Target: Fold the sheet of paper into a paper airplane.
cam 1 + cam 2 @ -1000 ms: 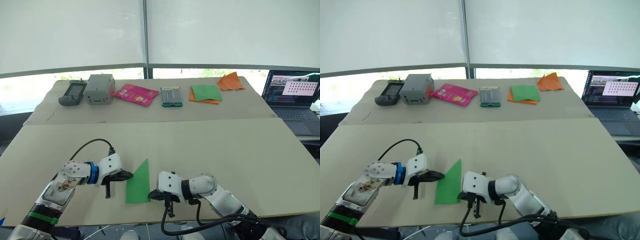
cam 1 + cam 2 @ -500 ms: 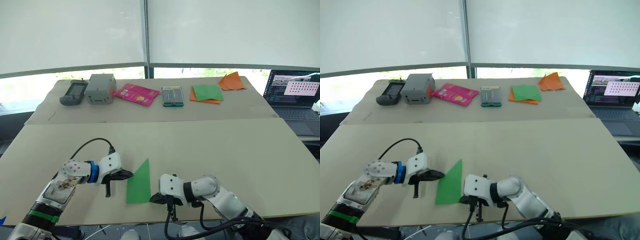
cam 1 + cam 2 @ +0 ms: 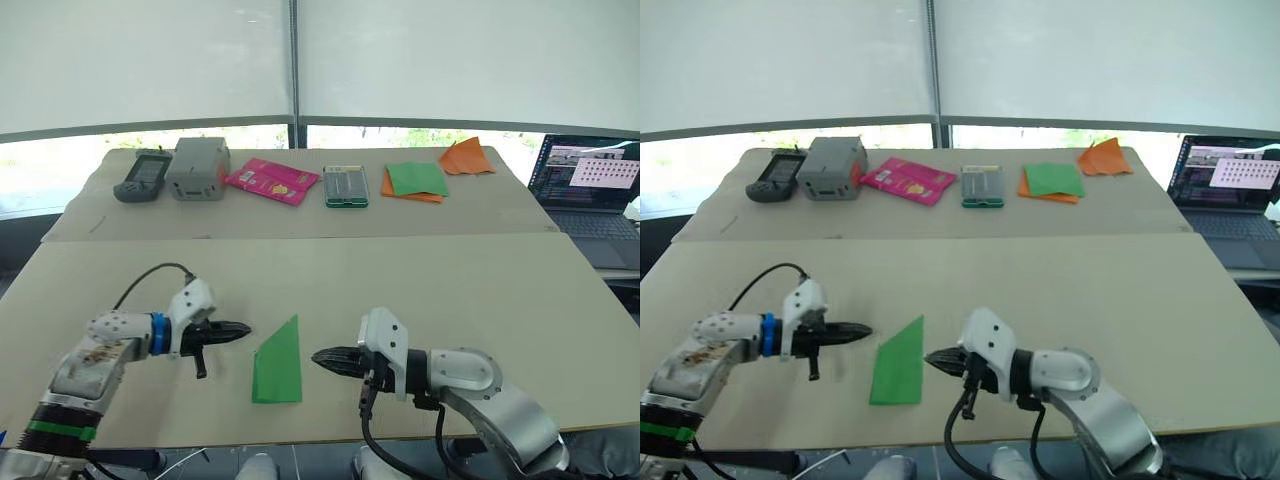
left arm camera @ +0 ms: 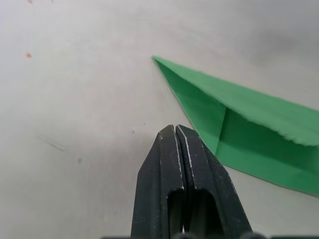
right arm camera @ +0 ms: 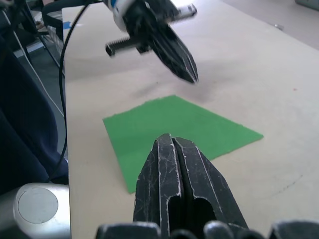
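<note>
The bright green sheet of paper (image 3: 278,360) lies flat on the near table, folded into a narrow layered wedge like a paper airplane, its point facing away from me. My left gripper (image 3: 243,329) is shut just left of the paper, a small gap apart and holding nothing. My right gripper (image 3: 318,355) is shut just right of the paper, also apart from it and empty. In the left wrist view the shut fingers (image 4: 174,149) point at the creased paper (image 4: 239,129). In the right wrist view the paper (image 5: 174,122) lies beyond the shut fingers (image 5: 172,164), with the left gripper (image 5: 174,52) past it.
On the back table stand a handheld device (image 3: 140,178), a grey box (image 3: 198,170), a pink packet (image 3: 272,183), a small case (image 3: 345,187), a green sheet on orange paper (image 3: 413,181) and crumpled orange paper (image 3: 466,159). A laptop (image 3: 590,185) is at the far right.
Both grippers have drawn back from the paper: the right one left its near corner and moved right, the left one moved left. The paper stays put. The view has shifted a little.
</note>
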### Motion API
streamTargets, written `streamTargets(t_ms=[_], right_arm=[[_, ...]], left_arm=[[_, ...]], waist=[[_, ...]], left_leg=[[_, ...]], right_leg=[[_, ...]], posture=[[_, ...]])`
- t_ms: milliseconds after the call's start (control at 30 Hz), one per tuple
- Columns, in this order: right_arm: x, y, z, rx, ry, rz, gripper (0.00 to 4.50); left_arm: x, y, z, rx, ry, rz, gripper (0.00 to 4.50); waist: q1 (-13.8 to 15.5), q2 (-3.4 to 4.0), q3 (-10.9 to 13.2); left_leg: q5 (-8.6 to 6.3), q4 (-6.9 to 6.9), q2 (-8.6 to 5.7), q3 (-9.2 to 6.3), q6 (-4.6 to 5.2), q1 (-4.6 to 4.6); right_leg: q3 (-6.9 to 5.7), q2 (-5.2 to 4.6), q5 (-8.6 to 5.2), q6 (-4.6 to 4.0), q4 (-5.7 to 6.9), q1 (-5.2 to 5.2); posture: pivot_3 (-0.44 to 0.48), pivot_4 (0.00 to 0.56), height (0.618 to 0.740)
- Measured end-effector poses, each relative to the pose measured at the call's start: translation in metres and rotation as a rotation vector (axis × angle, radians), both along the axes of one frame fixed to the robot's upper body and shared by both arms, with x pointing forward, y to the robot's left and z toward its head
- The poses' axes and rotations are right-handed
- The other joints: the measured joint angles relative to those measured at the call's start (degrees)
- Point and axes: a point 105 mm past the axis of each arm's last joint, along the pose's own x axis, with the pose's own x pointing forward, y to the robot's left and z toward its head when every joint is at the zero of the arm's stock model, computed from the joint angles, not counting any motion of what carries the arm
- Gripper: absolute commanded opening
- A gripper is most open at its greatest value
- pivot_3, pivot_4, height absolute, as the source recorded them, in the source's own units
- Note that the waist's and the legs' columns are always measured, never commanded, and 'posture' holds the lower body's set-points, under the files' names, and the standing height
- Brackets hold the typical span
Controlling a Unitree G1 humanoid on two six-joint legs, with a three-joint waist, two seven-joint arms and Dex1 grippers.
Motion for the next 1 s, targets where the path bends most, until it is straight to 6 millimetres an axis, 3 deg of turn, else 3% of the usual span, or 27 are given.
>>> streamTargets(t_ms=[267, 433, 600, 733, 1000], right_arm=[[0.009, -0.01, -0.019, -0.043, 0.043, -0.064, 0.0], [0.012, -0.011, -0.023, -0.052, 0.036, -0.083, 0.0], [0.013, -0.012, -0.026, -0.071, 0.028, -0.087, 0.0], [0.014, -0.013, -0.028, -0.074, 0.029, -0.104, 0.0], [0.015, -0.016, -0.029, -0.079, 0.031, -0.126, 0.0]], left_arm=[[0.006, -0.009, 0.011, 0.083, -0.127, -0.228, 0.05], [0.012, -0.014, 0.013, 0.141, -0.159, -0.409, 1.55], [0.014, -0.013, 0.013, 0.173, -0.124, -0.474, 3.18], [0.021, -0.025, 0.015, 0.199, -0.228, -0.535, 3.18], [0.019, -0.045, 0.0, 0.335, -0.497, -0.824, 3.18]], waist=[[0.5, -0.02, 0.2], [0.9, -0.05, 0.2], [0.9, -0.04, 0.2], [1.2, -0.05, 0.2], [1.1, -0.04, 0.2]], left_leg=[[-0.03, 0.0, 0.0, 0.02, -0.06, 0.0], [0.01, 0.01, 0.0, 0.02, 0.02, -0.05], [0.06, 0.04, 0.0, 0.02, 0.1, -0.07], [0.11, 0.07, 0.0, 0.02, 0.18, -0.17], [0.18, 0.16, -0.01, 0.02, 0.29, -0.41]], right_leg=[[0.02, -0.01, 0.0, -0.02, -0.03, 0.0], [0.01, 0.05, 0.01, -0.02, 0.0, -0.02], [0.03, 0.06, 0.03, 0.02, 0.03, 0.02], [0.03, 0.07, 0.04, 0.03, 0.01, 0.05], [0.06, 0.11, 0.19, 0.13, 0.07, 0.17]], posture=[[0.0, 0.15, 0.74], [0.0, 0.15, 0.74], [0.0, 0.15, 0.74], [0.0, 0.15, 0.74], [0.0, 0.15, 0.74]])
